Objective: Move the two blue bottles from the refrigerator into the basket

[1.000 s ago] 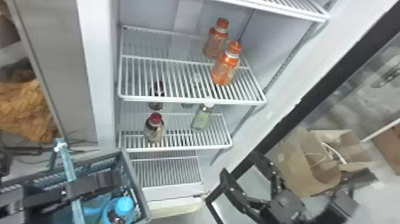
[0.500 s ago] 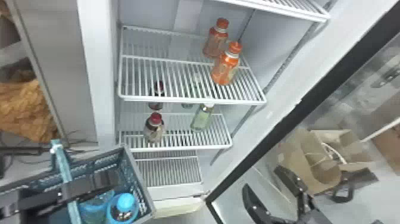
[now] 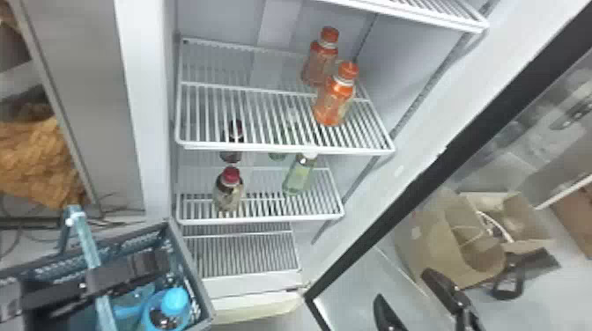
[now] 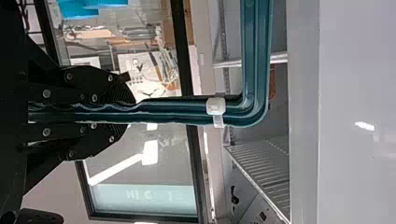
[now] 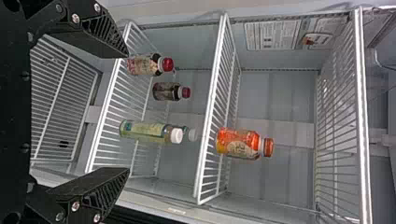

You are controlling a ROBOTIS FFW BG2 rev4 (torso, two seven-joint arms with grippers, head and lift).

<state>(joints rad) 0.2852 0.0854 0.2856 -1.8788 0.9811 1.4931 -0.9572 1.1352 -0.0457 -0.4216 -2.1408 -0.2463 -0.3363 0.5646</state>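
My left gripper (image 3: 110, 276) clenches the handle (image 3: 89, 246) of the basket (image 3: 190, 264), where one blue bottle (image 3: 132, 301) sits half-obscured, the other blue bottle (image 3: 175, 303) cropped below. My right gripper (image 3: 403, 288), partly cropped, stands spread and empty.

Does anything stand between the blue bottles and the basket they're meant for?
Nothing visible does: the blue bottles already sit inside the basket. Its handle, held by the left gripper, crosses above the basket.
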